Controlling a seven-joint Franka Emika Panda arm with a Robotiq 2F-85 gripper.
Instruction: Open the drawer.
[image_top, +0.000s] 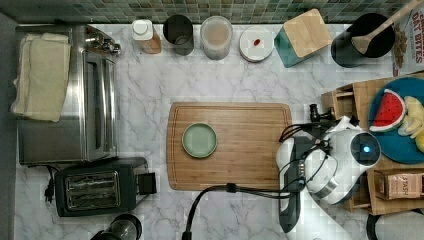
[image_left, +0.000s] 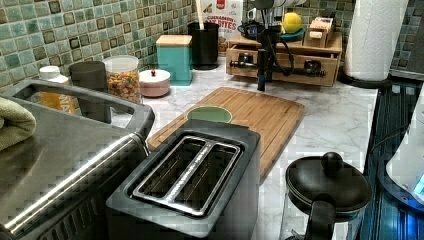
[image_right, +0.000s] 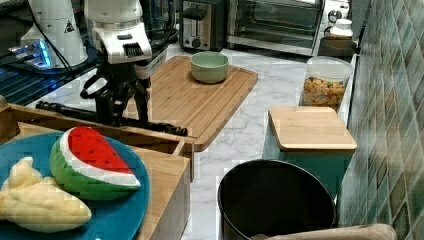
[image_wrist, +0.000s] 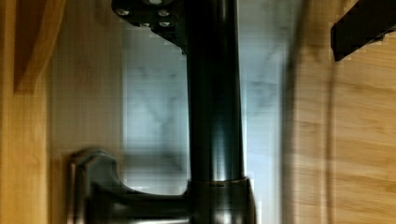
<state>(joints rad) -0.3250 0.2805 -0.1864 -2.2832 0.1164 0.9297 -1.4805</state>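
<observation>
Gripper (image_right: 122, 112) down at the front of the drawer (image_right: 100, 131), which sits in the wooden organiser (image_left: 285, 57) at the right edge of the top view, beside the cutting board (image_top: 230, 145). Black fingers (image_right: 105, 107) straddle the long black bar handle (image_right: 112, 120). In the wrist view the handle (image_wrist: 215, 116) runs straight through the frame with a finger (image_wrist: 359, 28) off to one side; the fingers are open, not grasping the bar. Green bowl (image_right: 209, 66) on the cutting board, well apart from the gripper. Watermelon slice (image_right: 92, 162) on a blue plate (image_right: 125, 210) on top of the organiser.
</observation>
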